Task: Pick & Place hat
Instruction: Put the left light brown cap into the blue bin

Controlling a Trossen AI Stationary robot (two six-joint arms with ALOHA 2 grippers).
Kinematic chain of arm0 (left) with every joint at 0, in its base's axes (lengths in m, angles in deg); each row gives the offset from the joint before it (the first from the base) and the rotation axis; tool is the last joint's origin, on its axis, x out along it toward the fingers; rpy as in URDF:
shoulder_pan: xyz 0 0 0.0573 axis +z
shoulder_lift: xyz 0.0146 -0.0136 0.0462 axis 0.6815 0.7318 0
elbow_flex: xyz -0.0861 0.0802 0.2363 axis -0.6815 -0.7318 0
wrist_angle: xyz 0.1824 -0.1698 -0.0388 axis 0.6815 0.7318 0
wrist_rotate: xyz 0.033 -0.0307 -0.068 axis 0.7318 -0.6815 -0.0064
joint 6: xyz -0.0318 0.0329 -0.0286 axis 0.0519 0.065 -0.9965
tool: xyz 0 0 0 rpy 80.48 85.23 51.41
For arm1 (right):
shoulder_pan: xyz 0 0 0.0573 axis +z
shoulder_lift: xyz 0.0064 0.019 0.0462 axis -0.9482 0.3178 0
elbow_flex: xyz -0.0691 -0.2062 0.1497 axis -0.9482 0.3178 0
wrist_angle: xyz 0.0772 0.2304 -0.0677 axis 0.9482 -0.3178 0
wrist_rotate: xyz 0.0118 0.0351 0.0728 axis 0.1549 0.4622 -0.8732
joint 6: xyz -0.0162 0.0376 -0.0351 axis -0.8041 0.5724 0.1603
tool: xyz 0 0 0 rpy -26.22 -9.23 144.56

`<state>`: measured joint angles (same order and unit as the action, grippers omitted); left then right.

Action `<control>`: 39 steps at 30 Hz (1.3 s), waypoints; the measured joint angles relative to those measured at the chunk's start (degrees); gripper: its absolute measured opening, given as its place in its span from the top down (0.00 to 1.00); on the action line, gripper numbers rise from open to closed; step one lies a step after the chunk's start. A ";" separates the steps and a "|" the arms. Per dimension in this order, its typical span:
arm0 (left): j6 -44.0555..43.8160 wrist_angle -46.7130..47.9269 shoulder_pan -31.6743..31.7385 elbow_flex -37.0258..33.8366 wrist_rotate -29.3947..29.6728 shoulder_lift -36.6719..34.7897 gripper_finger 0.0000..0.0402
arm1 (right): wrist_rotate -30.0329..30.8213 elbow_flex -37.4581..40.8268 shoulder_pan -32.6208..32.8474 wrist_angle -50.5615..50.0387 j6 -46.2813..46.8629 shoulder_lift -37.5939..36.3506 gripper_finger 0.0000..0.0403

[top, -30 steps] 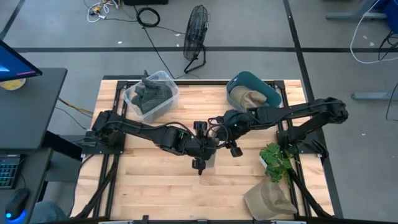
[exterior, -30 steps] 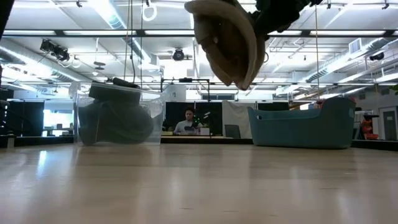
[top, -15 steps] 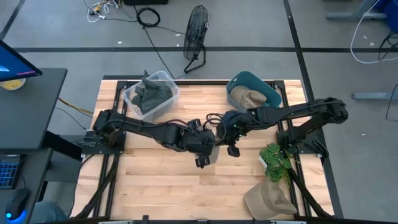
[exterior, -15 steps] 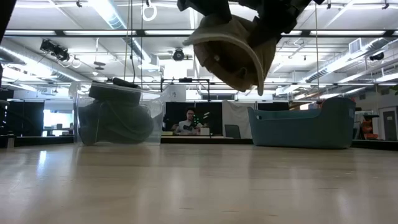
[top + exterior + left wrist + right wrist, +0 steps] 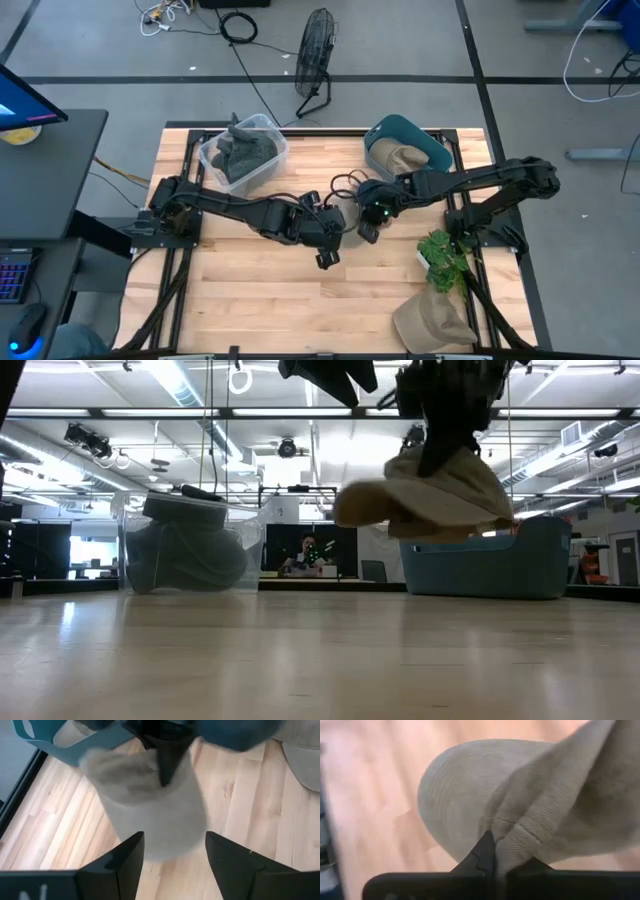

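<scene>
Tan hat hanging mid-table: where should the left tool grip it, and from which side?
The hat hangs off the table, pinched at a crown fold by the right tool. Its brim sticks out flat and free, so that is probably the best part to take. The open left tool should come edge-on, from its own side.

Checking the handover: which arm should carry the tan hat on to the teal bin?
Right. Its gripper pinches the tan hat, nearer the teal bin; the left gripper is open, empty.
</scene>
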<state>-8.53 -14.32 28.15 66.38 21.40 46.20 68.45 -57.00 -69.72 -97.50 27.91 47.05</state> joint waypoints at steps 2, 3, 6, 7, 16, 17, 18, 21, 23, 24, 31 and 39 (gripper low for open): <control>-0.95 -0.03 -0.04 0.00 0.02 0.00 0.45 | 2.73 0.01 -1.51 -1.73 3.38 -0.67 0.99; -1.18 0.00 -0.06 0.00 0.02 0.00 0.45 | 4.08 0.02 -2.59 -2.30 5.09 -1.21 0.99; -1.72 -0.03 -0.23 0.00 0.09 0.00 0.46 | 8.95 0.02 -6.17 -3.46 9.47 -3.63 0.98; -2.30 -0.05 -0.36 0.00 0.13 0.00 0.46 | 10.12 0.02 -7.58 -3.50 10.31 -4.74 0.98; -2.92 -0.07 -0.89 0.00 0.11 0.00 0.48 | 23.62 0.00 -22.94 -6.03 13.81 -14.29 0.98; -2.92 -0.07 -0.87 0.00 0.11 0.00 0.48 | 23.95 0.01 -25.14 -6.86 14.84 -14.64 0.98; -2.92 -0.09 -0.85 0.00 0.13 0.00 0.48 | 23.89 0.01 -27.49 -7.73 15.85 -14.85 0.98; -2.94 -0.12 -0.74 0.00 0.14 0.00 0.48 | 23.42 0.02 -32.62 -9.91 19.61 -14.50 0.98; -2.93 -0.28 -0.74 0.00 0.14 0.00 0.48 | 21.44 0.01 -34.92 -11.41 21.07 -13.64 0.98; -2.94 -0.40 -0.72 0.00 0.15 0.00 0.48 | 20.26 0.01 -35.73 -12.16 21.21 -13.15 0.98; -2.94 -0.37 -0.70 0.00 0.15 0.02 0.48 | 19.65 0.01 -38.44 -16.03 24.56 -8.05 0.98; -2.95 -0.45 -0.70 0.00 0.14 0.02 0.48 | 19.30 0.02 -38.46 -13.24 25.76 -1.07 0.95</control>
<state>-11.48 -14.77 27.45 66.38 21.54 46.22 87.75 -56.98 -108.18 -110.74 53.67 45.98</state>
